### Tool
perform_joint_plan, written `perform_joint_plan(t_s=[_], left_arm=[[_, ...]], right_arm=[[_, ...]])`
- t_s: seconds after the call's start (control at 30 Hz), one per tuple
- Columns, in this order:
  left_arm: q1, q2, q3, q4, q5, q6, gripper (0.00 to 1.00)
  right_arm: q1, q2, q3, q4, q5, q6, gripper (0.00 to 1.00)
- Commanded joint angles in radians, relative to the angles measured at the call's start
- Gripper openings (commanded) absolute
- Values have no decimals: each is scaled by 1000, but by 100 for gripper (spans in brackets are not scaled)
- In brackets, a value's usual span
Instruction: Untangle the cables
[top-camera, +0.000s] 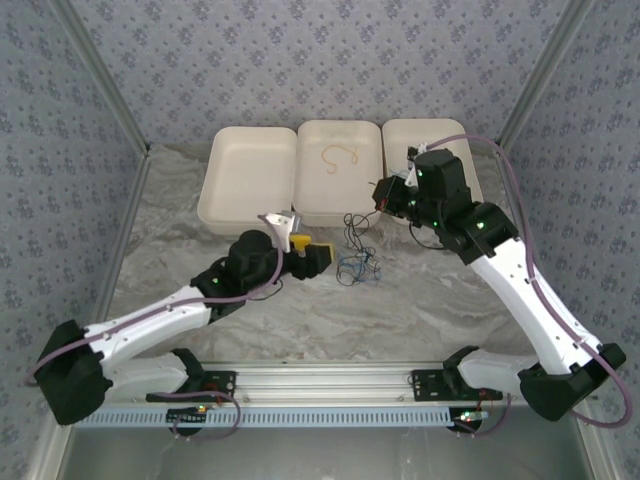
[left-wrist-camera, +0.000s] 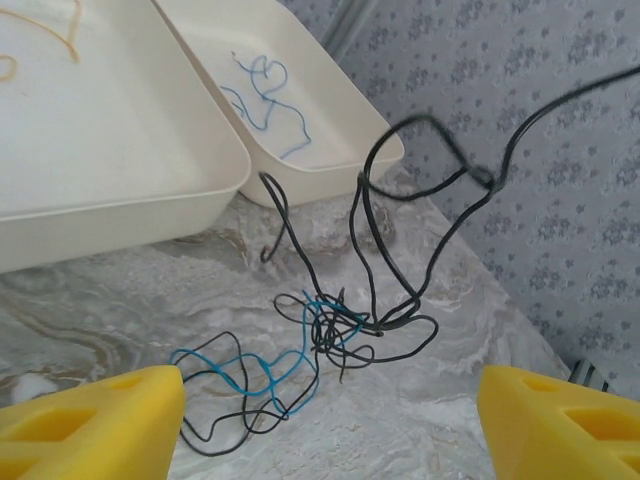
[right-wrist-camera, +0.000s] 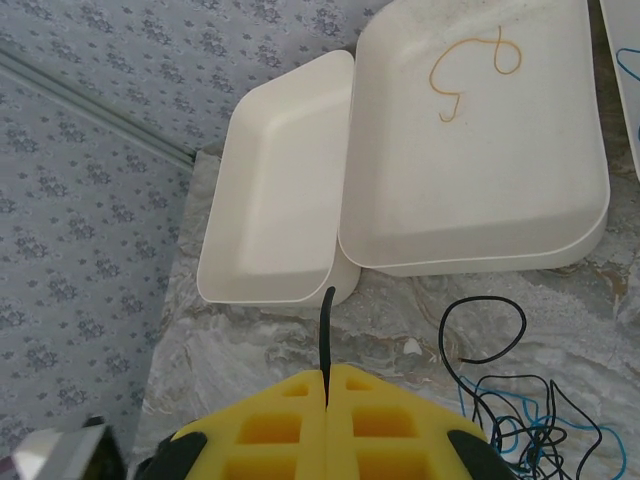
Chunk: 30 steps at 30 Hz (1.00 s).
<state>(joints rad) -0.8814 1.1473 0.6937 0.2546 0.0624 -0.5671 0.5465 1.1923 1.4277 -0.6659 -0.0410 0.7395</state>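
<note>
Right gripper (right-wrist-camera: 327, 385) clamps a black cable (right-wrist-camera: 326, 330).
Left gripper (left-wrist-camera: 330, 420) jaws wide, holding nothing, near the blue-and-black cables (left-wrist-camera: 335, 327) tangled on the table (left-wrist-camera: 100, 300).

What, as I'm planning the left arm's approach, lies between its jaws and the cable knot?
Left wrist view: loose blue and black cable loops on the marble table.

Bright, even light; soft shadows.

Three shallow cream plastic trays (top-camera: 248, 170) block the far side of the grey marbled tabletop (top-camera: 420, 305). The thin black and blue cables (top-camera: 358, 266) knot mid-table, strands rising rightward; near and left, marble lies bare.
</note>
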Motion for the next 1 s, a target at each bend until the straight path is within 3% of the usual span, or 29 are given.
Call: perform_joint_plan(t_s=[0.0, 0.1, 0.33, 0.47, 0.63, 0.97], left_arm=[[-42, 43, 50, 124, 47, 37, 76], [-83, 57, 65, 123, -27, 79, 76], [-127, 72, 85, 162, -41, 145, 70], [-133, 107, 146, 62, -124, 183, 67], [-126, 171, 213, 1, -219, 230, 50], [-98, 220, 259, -31, -206, 231, 0]], right_arm=[[9, -5, 43, -15, 4, -12, 0], [18, -5, 40, -17, 9, -10, 0], [27, -3, 33, -11, 21, -2, 0], [38, -5, 31, -6, 20, 2, 0], [42, -17, 16, 3, 19, 14, 0], [36, -45, -9, 9, 41, 30, 0]])
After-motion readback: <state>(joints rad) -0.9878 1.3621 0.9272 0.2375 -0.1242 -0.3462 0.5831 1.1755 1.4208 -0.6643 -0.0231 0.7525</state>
